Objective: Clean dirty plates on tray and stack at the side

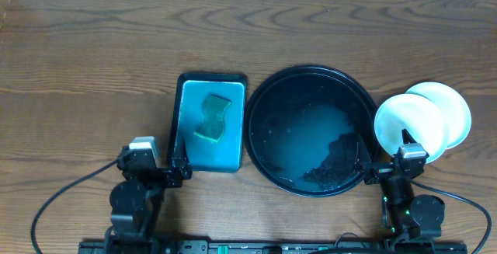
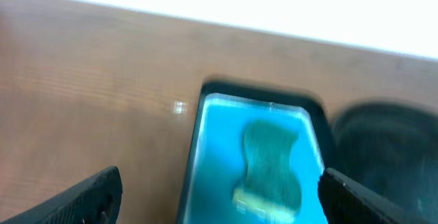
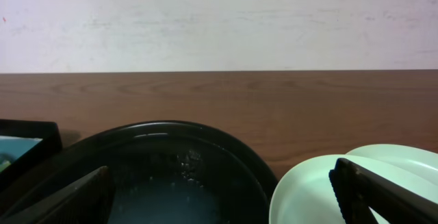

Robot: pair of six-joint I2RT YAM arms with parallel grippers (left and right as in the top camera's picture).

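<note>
Left gripper [image 2: 220, 183]: jaws wide apart and holding nothing, raised over the near edge of the table, facing the blue-lined tray [image 1: 189, 122].
Right gripper [image 3: 220, 183]: also fully spread and empty, facing the gap between the round tray [image 1: 260, 102] and the plates [image 1: 408, 126].
Nearest risk: the right-side finger [image 3: 383, 196] hangs over the near plate's rim, so a forward or downward move could clip it and slide it.
Round tray: black and raised-rimmed, with no plate in it, only a wet sheen and a dark patch.
Plates: off the tray on its right, on bare wood. Two pale ones show, overlapped rather than squared up. No third can be made out.
Stack risk: the lopsided overlap could let the upper plate slip. It sits just beside the tray rim.
Sponge [image 1: 213, 118]: lies in the blue-lined tray, left of the round one.
In the way: nothing beyond. The far table [image 1: 116, 36] is open wood.
</note>
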